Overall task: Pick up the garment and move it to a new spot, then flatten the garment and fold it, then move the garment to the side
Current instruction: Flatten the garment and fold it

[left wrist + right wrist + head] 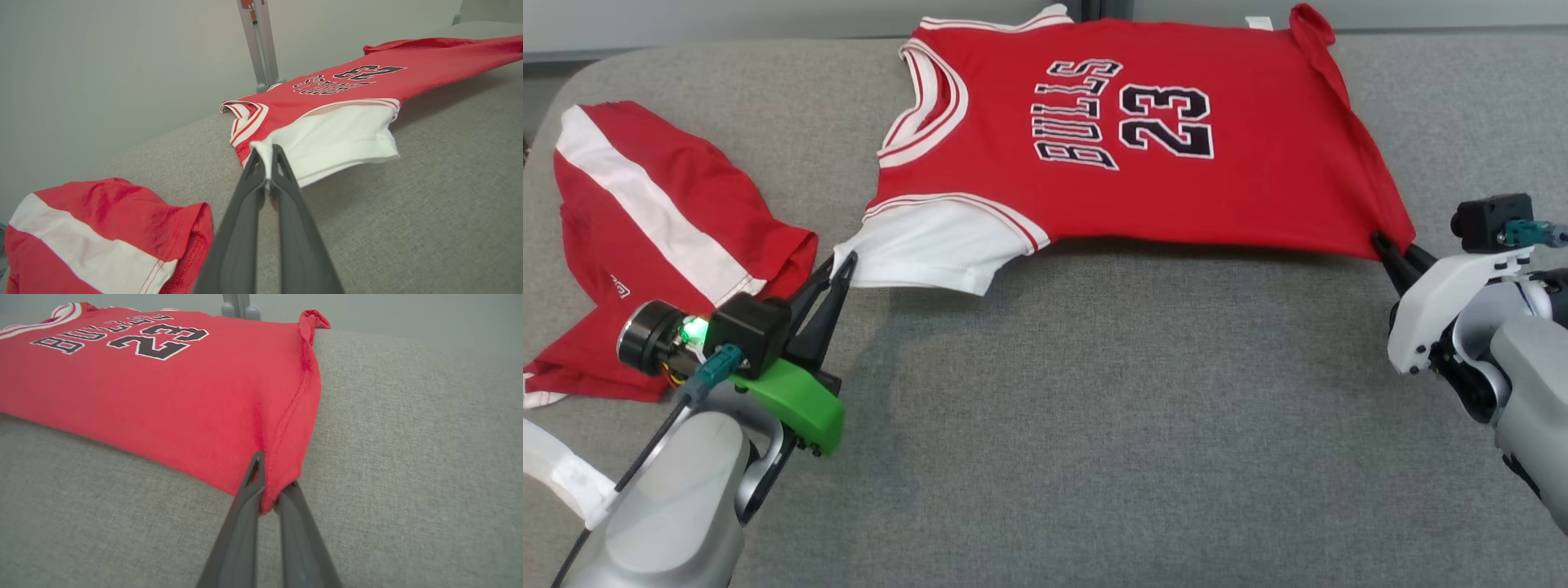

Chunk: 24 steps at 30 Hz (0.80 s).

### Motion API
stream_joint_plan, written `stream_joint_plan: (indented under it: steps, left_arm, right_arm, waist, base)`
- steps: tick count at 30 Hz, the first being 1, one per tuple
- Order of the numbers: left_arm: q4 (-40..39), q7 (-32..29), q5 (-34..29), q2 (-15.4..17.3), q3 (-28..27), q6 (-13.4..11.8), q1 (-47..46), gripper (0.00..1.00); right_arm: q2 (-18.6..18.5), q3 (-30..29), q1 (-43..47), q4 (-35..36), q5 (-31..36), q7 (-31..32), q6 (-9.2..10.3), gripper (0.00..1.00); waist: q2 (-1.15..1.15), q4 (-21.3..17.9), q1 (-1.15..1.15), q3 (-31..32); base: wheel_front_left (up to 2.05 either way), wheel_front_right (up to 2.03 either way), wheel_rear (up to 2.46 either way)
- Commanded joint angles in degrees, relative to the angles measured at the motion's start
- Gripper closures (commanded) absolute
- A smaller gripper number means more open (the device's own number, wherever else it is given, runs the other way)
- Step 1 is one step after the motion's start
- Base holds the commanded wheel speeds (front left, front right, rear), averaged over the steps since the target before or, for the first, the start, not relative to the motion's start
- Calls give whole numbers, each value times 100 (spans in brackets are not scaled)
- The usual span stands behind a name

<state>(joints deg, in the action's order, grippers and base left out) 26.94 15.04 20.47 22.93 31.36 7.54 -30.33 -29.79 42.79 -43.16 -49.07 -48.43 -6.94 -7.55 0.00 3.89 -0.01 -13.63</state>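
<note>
The garment (1143, 163) is a red jersey with white sleeves, reading BULLS 23, stretched sideways across the grey cushion. My left gripper (845, 265) is shut on the tip of its white sleeve (327, 143), and the left wrist view shows the cloth pinched at the left gripper (267, 157). On the other side, my right gripper (1387, 245) is shut on the jersey's red bottom corner; this right gripper (269, 486) holds the garment (163, 388) by its hem seam. The near edge of the jersey hangs slightly lifted, casting a shadow.
A second red garment with a white stripe (654, 229) lies crumpled at the left, close behind my left arm. The grey cushion (1094, 408) stretches wide in front of the jersey. A metal post (257, 41) and a pale wall stand behind.
</note>
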Motion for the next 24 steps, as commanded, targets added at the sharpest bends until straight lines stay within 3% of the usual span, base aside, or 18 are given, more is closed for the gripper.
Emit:
stream_joint_plan:
  steps: [1,6,14,24]
  left_arm:
    - [-79,-17,98,137,59,-15,166,100]
    - [-570,-304,389,482,446,-15,596,100]
    - [-1684,-960,673,1081,811,-15,1433,100]
    - [-3032,-1680,898,1714,1066,-280,2535,100]
  right_arm:
    - [-117,137,156,64,-97,93,12,100]
    - [-499,636,469,512,-566,494,12,100]
    - [-1438,1232,973,1493,-1500,1358,12,100]
    - [-2489,1586,1737,2845,-2828,2650,11,100]
  waist:
    - [0,82,1,472]
    - [0,65,1,776]
    - [0,53,1,1089]
    - [0,-34,1,1400]
  base:
    - [0,0,0]
    - [0,0,0]
    - [0,0,0]
    - [0,0,0]
